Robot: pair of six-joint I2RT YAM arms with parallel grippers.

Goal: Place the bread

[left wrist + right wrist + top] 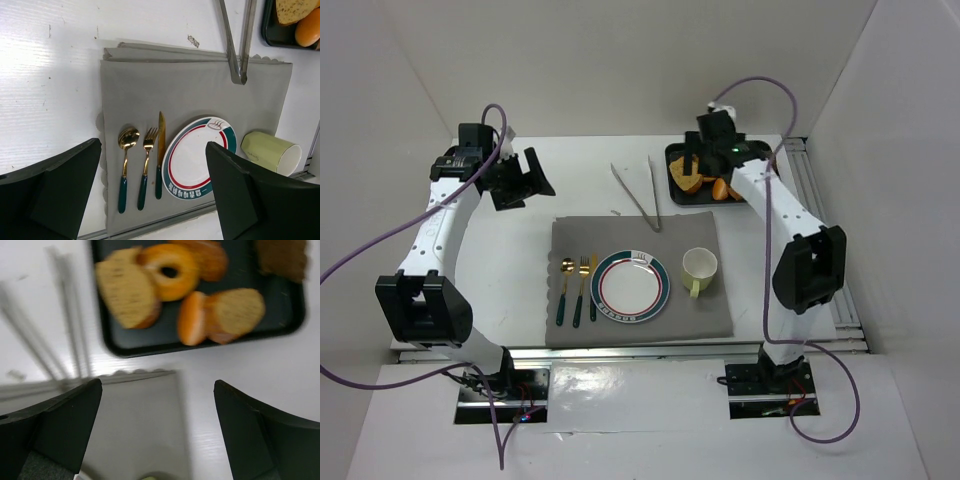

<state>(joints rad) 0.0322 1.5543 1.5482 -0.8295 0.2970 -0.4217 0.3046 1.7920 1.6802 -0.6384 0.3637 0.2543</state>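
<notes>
Several pieces of bread lie on a black tray (pixel 672 160) at the back right: a slice (pixel 127 292), a ring-shaped roll (pixel 169 270), a bun (pixel 192 317) and another slice (pixel 237 312). The right wrist view is blurred. My right gripper (pixel 703 168) hangs above the tray's near edge (pixel 150 347), open (pixel 157 390) and holding nothing. An empty white plate (pixel 630 286) with a green and red rim sits on the grey placemat (pixel 620 235). My left gripper (pixel 528 185) hovers over the table's back left, open (pixel 152 150) and empty. A bread slice (pixel 295 9) also shows in the left wrist view.
Metal tongs (pixel 638 195) lie across the mat's far edge. A pale green cup (pixel 699 268) stands upright right of the plate. A gold spoon (pixel 565 290), fork (pixel 581 290) and knife (pixel 593 288) lie left of it. White walls enclose the table.
</notes>
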